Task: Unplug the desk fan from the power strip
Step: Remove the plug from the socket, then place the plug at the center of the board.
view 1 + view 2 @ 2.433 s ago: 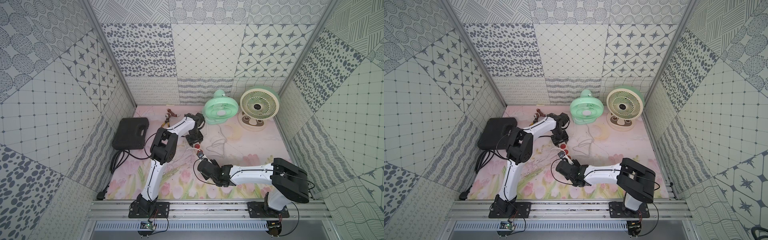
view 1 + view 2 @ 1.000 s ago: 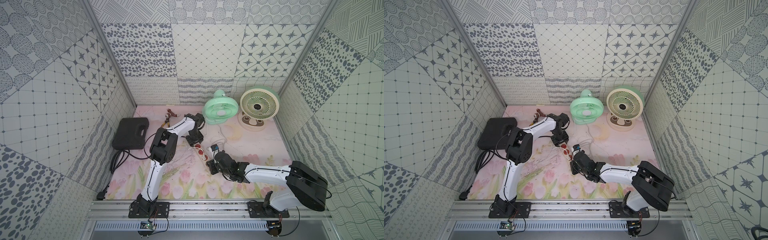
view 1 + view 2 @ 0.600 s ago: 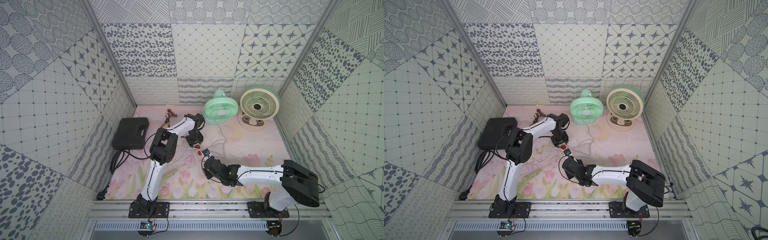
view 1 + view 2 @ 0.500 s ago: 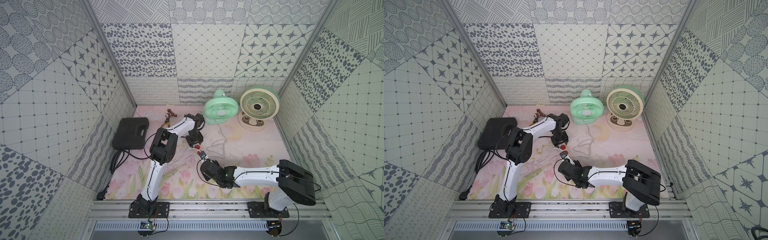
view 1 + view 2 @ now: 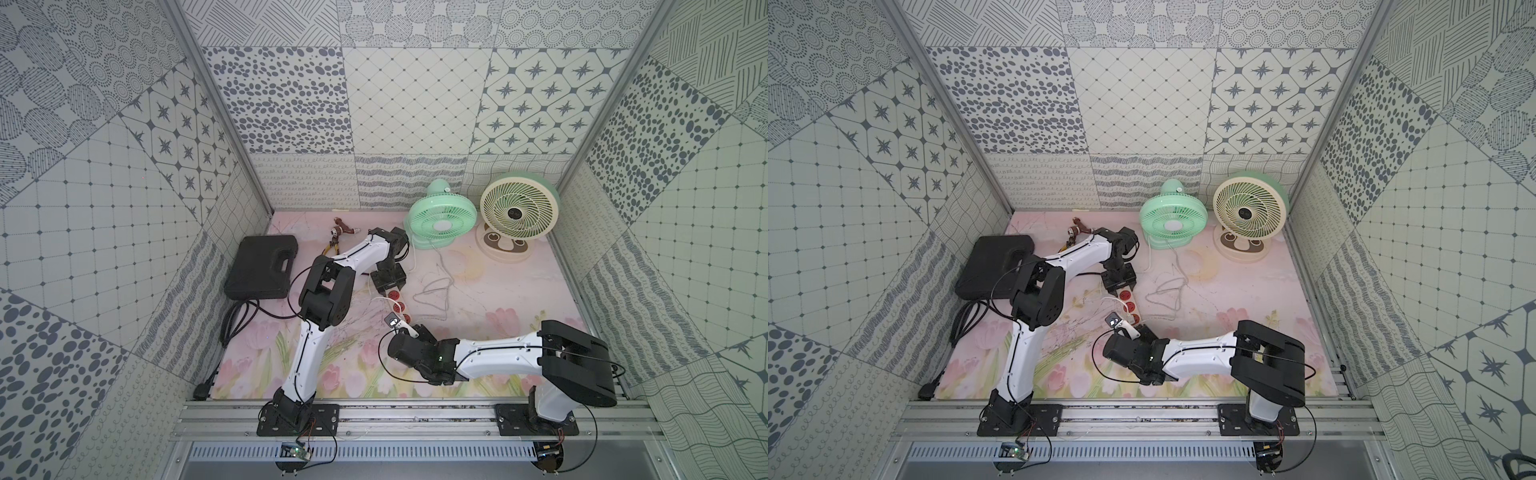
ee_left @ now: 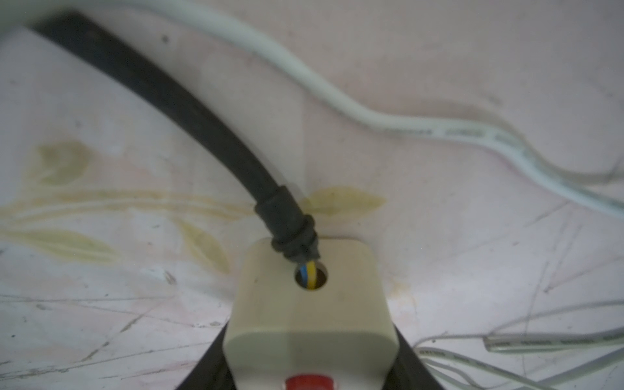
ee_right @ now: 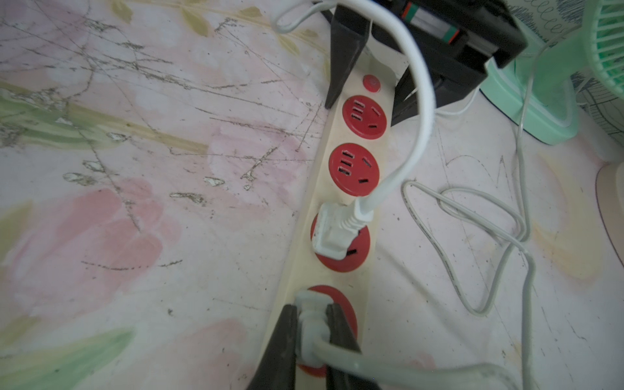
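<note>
The cream power strip [image 7: 341, 199] lies on the flowered mat, also seen in a top view [image 5: 397, 305]. My right gripper [image 7: 311, 309] is shut on a pale grey plug [image 7: 312, 320] sitting at the strip's nearest red socket. A white plug [image 7: 332, 233] sits in the socket beside it; the two further sockets are bare. My left gripper [image 6: 309, 358] is shut on the strip's switch end, where the black cord [image 6: 189, 111] enters. A mint-green desk fan [image 5: 441, 220] and a cream one [image 5: 518, 212] stand at the back. I cannot tell which plug belongs to which fan.
Thin grey cable [image 5: 434, 286] lies in loops right of the strip. A black case [image 5: 262, 266] rests at the left wall, with black cord [image 5: 235, 320] coiled in front of it. Pliers [image 5: 332, 247] lie near the back. Patterned walls close in three sides.
My right arm has shifted a little, staying at the strip's near end. The left arm has stayed on the switch end.
</note>
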Action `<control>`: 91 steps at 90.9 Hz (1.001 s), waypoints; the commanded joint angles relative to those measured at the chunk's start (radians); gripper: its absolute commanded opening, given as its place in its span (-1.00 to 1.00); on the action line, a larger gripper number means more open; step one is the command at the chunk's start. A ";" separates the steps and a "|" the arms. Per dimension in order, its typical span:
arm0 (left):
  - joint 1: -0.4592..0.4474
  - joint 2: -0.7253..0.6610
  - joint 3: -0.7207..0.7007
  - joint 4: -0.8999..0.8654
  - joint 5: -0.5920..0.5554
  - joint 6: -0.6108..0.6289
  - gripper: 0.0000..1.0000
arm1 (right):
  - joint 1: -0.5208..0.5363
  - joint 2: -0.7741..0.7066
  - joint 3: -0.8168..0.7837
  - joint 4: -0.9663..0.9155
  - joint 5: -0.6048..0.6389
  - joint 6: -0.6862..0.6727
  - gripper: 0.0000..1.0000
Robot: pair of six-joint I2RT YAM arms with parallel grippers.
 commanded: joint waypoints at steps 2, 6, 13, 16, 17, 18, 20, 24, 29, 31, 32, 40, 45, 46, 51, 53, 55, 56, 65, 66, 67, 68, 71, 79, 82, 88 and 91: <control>0.002 0.090 -0.073 -0.070 -0.118 -0.057 -1.00 | 0.001 -0.095 -0.001 0.110 -0.130 0.014 -1.00; 0.001 0.090 -0.074 -0.071 -0.121 -0.057 -1.00 | -0.023 -0.120 -0.024 0.129 -0.176 0.048 -1.00; 0.001 0.089 -0.074 -0.072 -0.123 -0.056 -1.00 | -0.080 -0.170 -0.069 0.165 -0.257 0.115 -1.00; 0.002 0.088 -0.075 -0.072 -0.124 -0.056 -1.00 | -0.107 -0.190 -0.088 0.179 -0.297 0.141 -1.00; 0.002 0.088 -0.075 -0.072 -0.124 -0.056 -1.00 | -0.115 -0.196 -0.095 0.185 -0.309 0.151 -1.00; 0.002 0.089 -0.075 -0.072 -0.125 -0.056 -1.00 | -0.124 -0.203 -0.101 0.192 -0.324 0.160 -1.00; 0.002 0.089 -0.075 -0.072 -0.125 -0.056 -1.00 | -0.140 -0.211 -0.113 0.204 -0.349 0.176 -1.00; 0.002 0.089 -0.075 -0.072 -0.125 -0.056 -1.00 | -0.171 -0.233 -0.138 0.222 -0.391 0.208 -1.00; 0.001 0.087 -0.076 -0.070 -0.126 -0.057 -1.00 | -0.204 -0.257 -0.162 0.240 -0.423 0.240 -1.00; 0.002 0.087 -0.078 -0.071 -0.126 -0.057 -1.00 | -0.219 -0.264 -0.171 0.245 -0.436 0.248 -1.00; 0.002 0.087 -0.077 -0.070 -0.127 -0.057 -1.00 | -0.225 -0.267 -0.175 0.247 -0.442 0.254 -1.00; 0.001 0.087 -0.078 -0.070 -0.129 -0.057 -1.00 | -0.259 -0.294 -0.196 0.253 -0.471 0.275 -1.00; 0.001 0.086 -0.078 -0.069 -0.128 -0.057 -1.00 | -0.268 -0.303 -0.201 0.251 -0.472 0.276 -1.00; 0.001 0.087 -0.078 -0.070 -0.128 -0.058 -1.00 | -0.268 -0.303 -0.202 0.250 -0.472 0.276 -1.00; 0.002 0.087 -0.078 -0.069 -0.129 -0.059 -1.00 | -0.269 -0.305 -0.199 0.244 -0.465 0.269 -1.00; 0.002 0.087 -0.078 -0.069 -0.128 -0.059 -1.00 | -0.269 -0.302 -0.197 0.241 -0.466 0.267 -1.00; 0.002 0.087 -0.078 -0.070 -0.128 -0.059 -1.00 | -0.269 -0.301 -0.196 0.238 -0.466 0.263 -1.00; 0.002 0.087 -0.078 -0.070 -0.128 -0.059 -1.00 | -0.269 -0.300 -0.194 0.236 -0.466 0.261 -1.00; 0.002 0.087 -0.077 -0.070 -0.128 -0.058 -1.00 | -0.266 -0.283 -0.181 0.224 -0.470 0.247 -1.00; 0.002 0.087 -0.077 -0.071 -0.129 -0.057 -1.00 | -0.265 -0.280 -0.179 0.223 -0.468 0.245 -1.00; 0.002 0.087 -0.077 -0.071 -0.129 -0.057 -1.00 | -0.265 -0.278 -0.177 0.222 -0.468 0.242 -1.00; 0.002 0.086 -0.077 -0.071 -0.129 -0.057 -1.00 | -0.264 -0.277 -0.176 0.222 -0.467 0.239 -1.00; 0.002 0.086 -0.077 -0.072 -0.130 -0.057 -1.00 | -0.256 -0.270 -0.170 0.215 -0.455 0.227 -1.00; 0.002 0.085 -0.077 -0.073 -0.132 -0.056 -1.00 | -0.244 -0.255 -0.152 0.197 -0.436 0.209 -1.00; 0.002 0.085 -0.077 -0.073 -0.133 -0.055 -1.00 | -0.243 -0.252 -0.147 0.193 -0.436 0.208 -1.00; 0.002 0.083 -0.077 -0.073 -0.134 -0.056 -1.00 | -0.244 -0.260 -0.139 0.178 -0.425 0.201 -1.00; 0.002 0.083 -0.077 -0.074 -0.134 -0.056 -1.00 | -0.246 -0.267 -0.135 0.167 -0.414 0.197 -1.00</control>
